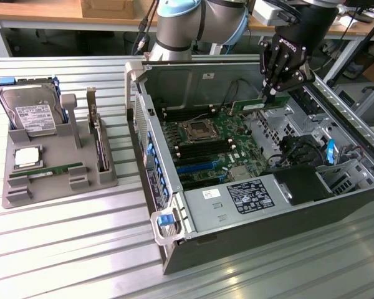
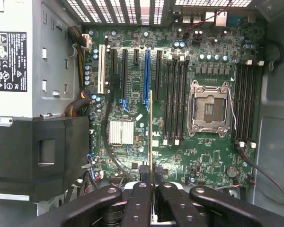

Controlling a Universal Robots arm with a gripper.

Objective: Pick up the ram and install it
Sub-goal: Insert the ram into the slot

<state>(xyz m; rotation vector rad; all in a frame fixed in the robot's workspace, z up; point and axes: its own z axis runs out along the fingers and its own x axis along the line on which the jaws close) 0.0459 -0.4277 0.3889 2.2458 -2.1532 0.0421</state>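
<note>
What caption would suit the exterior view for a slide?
Black gripper holds a long thin green ram stick above the green motherboard inside the open grey computer case.

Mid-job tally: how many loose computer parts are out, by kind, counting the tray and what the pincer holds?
Long thin green ram sticks: 2 (held ram stick in the pincer, spare ram stick in the grey plastic tray)
Silver metal hard drive: 1
Square silver processor chip: 1
Upright expansion card with metal bracket: 1
Total: 5
</note>
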